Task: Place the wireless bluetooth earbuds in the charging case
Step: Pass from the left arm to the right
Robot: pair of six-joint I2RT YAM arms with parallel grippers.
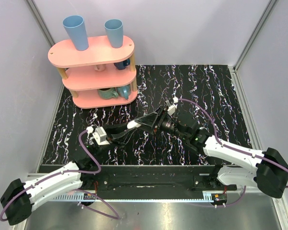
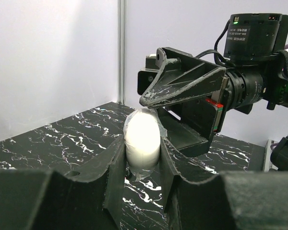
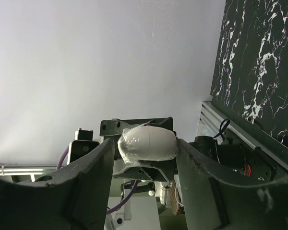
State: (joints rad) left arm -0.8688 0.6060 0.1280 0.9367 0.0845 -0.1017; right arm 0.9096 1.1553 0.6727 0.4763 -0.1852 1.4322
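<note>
The white charging case [image 2: 142,136] is closed and wrapped in clear film. My left gripper [image 2: 141,143] is shut on it and holds it upright above the black marbled table [image 1: 206,91], near the middle [image 1: 132,124]. My right gripper [image 3: 146,148] meets it from the right [image 1: 145,120]. Its fingers bracket the case [image 3: 149,141] end to end. One finger [image 2: 182,86] rests on the case's top, and a narrow gap shows at the other finger [image 3: 93,167]. No earbuds show in any view.
A pink three-tier shelf [image 1: 93,55] stands at the back left, with two blue cups on top and mugs on the lower tiers. Pale walls enclose the table on three sides. A metal rail [image 1: 149,170] runs along the near edge.
</note>
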